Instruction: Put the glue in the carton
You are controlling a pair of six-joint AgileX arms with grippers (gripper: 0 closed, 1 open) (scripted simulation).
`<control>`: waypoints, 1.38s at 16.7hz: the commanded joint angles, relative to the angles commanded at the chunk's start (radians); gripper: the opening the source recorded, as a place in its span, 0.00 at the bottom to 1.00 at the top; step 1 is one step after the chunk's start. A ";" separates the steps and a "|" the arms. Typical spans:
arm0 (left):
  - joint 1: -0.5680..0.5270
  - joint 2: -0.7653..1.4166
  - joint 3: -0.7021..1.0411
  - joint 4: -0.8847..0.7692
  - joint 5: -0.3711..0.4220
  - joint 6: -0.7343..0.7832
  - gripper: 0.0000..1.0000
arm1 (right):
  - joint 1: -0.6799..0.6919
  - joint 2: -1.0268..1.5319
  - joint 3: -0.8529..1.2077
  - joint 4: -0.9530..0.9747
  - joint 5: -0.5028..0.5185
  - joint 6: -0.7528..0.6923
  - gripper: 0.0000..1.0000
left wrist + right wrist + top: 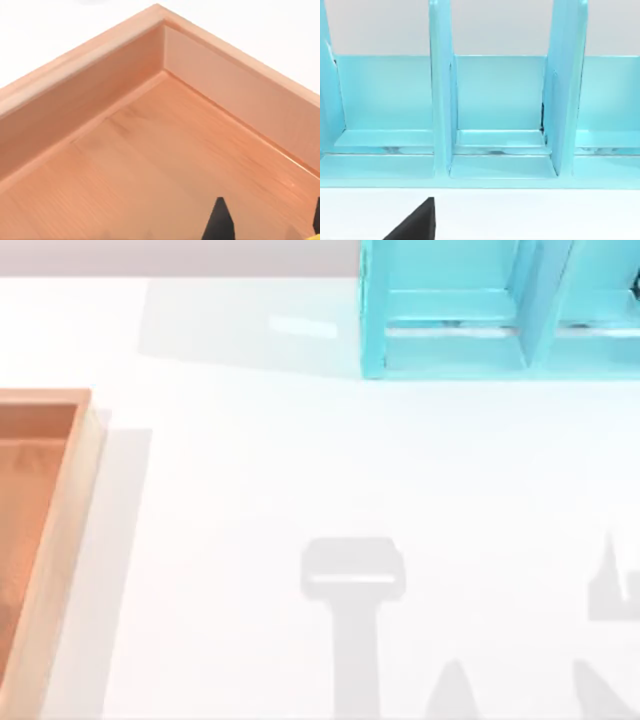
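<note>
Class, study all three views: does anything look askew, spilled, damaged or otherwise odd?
Nothing stands out. The carton sits flat at the table's left edge, its floor bare and unmarked. The shelf stands upright at the back right, its dividers straight. No spill shows on the table.

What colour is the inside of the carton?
Orange-brown with a wood-like grain, under a lighter tan rim; the carton shows it best in the left wrist view.
</note>
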 joint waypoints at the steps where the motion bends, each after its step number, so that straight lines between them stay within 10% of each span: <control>1: 0.000 0.000 0.000 0.000 0.000 0.000 0.00 | 0.000 0.000 0.000 0.000 0.000 0.000 1.00; 20: -0.155 0.015 -0.181 0.484 0.006 -0.325 0.00 | 0.000 0.000 0.000 0.000 0.000 0.000 1.00; 23: -0.155 0.015 -0.181 0.484 0.006 -0.325 0.23 | 0.000 0.000 0.000 0.000 0.000 0.000 1.00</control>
